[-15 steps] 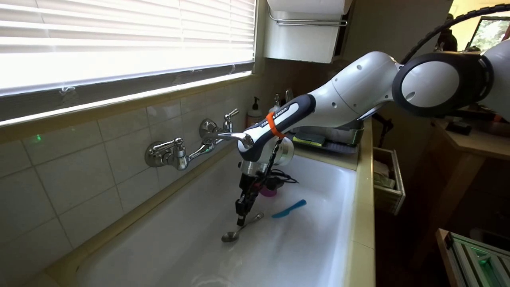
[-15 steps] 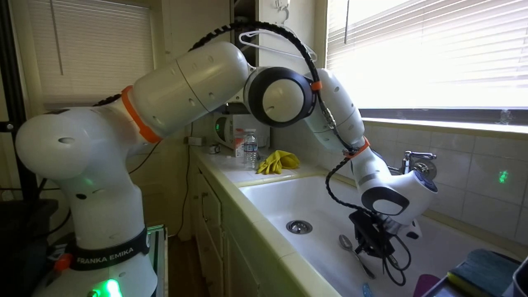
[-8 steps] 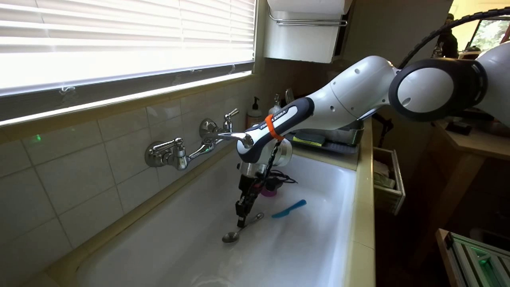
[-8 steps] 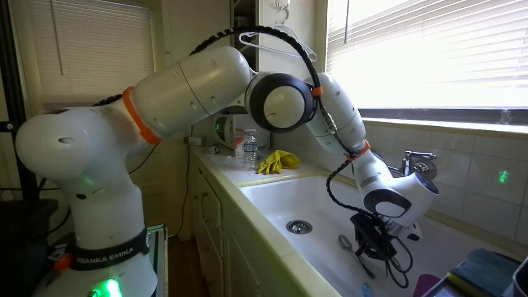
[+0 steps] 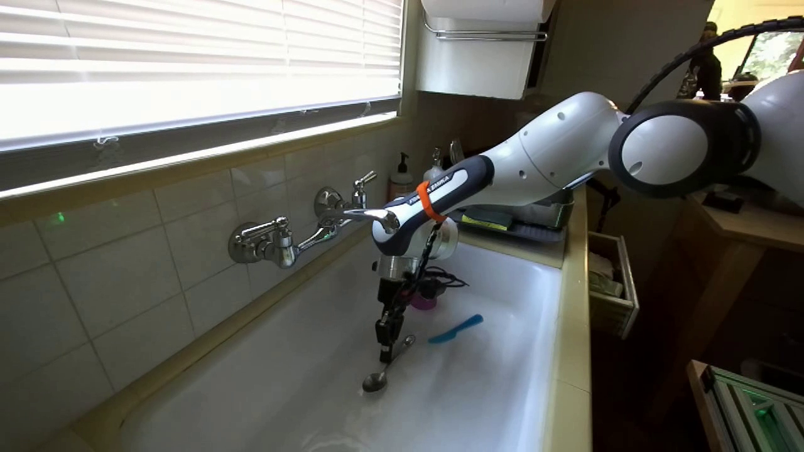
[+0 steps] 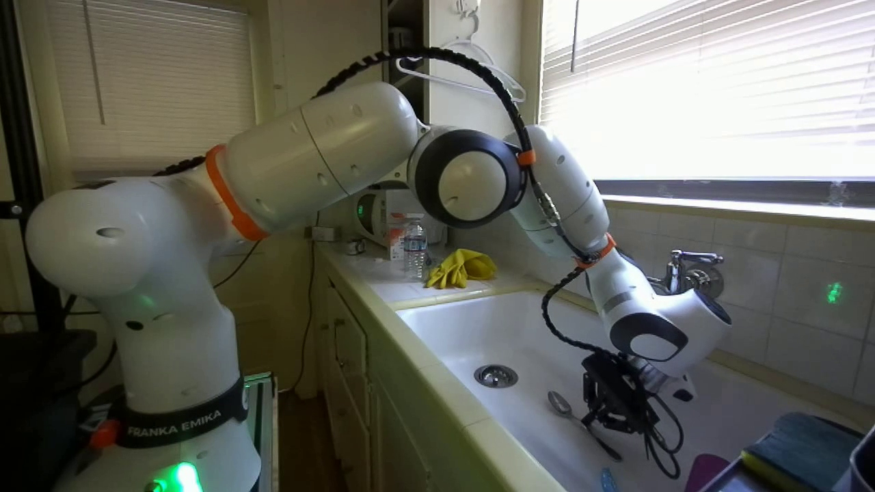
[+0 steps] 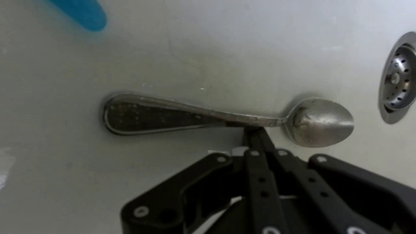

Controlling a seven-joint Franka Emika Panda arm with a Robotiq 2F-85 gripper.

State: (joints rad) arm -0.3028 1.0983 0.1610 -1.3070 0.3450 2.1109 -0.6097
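Jaws stand fully together, holding nothing, tips touching the spoon (image 7: 224, 119) near its bowl, inside the sink (image 5: 490, 389), well clear of its edges.

"What's that down there?"

"I see a spoon (image 7: 227, 117). It's silver metal, and shiny on the round end. The handle is dark in the middle, with a light line round its edge and tiny pale dots on it."

"Is it standing up?"

"No, it's lying down on the bottom of the white sink (image 5: 465, 389)."

"Which way round is it?"

"Its round end is nearer the drain (image 7: 400, 78), with a gap between. The thin part, close to the round end, is right by the tip of my gripper (image 7: 254, 131)."
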